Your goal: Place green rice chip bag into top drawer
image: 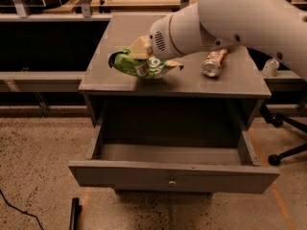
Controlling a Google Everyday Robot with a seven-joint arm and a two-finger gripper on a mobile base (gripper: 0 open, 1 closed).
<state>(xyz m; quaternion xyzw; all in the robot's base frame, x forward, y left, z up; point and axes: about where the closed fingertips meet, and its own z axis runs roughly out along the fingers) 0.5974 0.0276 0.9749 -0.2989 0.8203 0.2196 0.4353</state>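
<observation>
The green rice chip bag point(136, 65) is crumpled and bright green with white lettering. It hangs lifted just above the front left part of the grey cabinet top point(230, 83). My gripper point(143, 51) is shut on the bag's top, with one tan finger point(140, 47) showing against the foil. The white arm reaches in from the upper right. The top drawer point(172, 174) is pulled open below the cabinet top, its grey front panel and small knob point(171, 181) facing the camera. The drawer's inside shows nothing in it.
An orange-silver soda can point(214, 62) lies on its side on the right of the cabinet top. A long bench point(43, 75) runs behind on the left. A chair base with a castor point(280, 155) stands on the floor at right. A black cable point(14, 207) lies at lower left.
</observation>
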